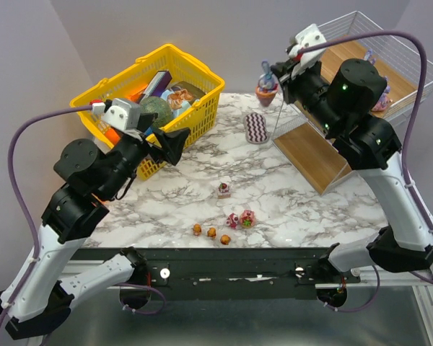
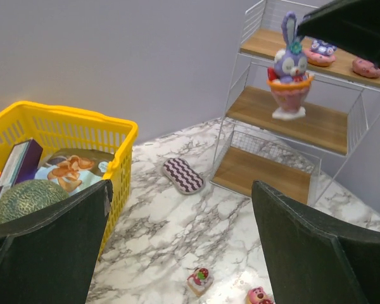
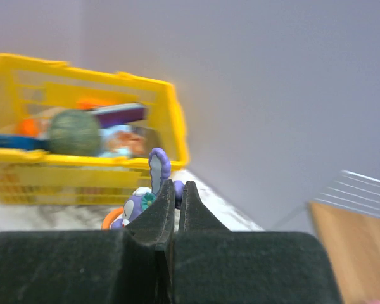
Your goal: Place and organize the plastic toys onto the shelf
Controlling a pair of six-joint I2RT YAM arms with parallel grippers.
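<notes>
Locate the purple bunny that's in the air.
Overhead, the purple bunny hangs by an ear from the right hand, at the back right, between yellow basket and shelf.

The top external view looks down from above and behind the near edge of the worktop (image 1: pixel 289 209), taking in the yellow basket (image 1: pixel 195 119) far left and the shelf (image 1: pixel 310 155) far right. The left wrist view sits low, facing the far-right shelf. The right wrist view peers close past the right gripper (image 3: pixel 178 185) leftward at the basket. All three share basket and shelf.
</notes>
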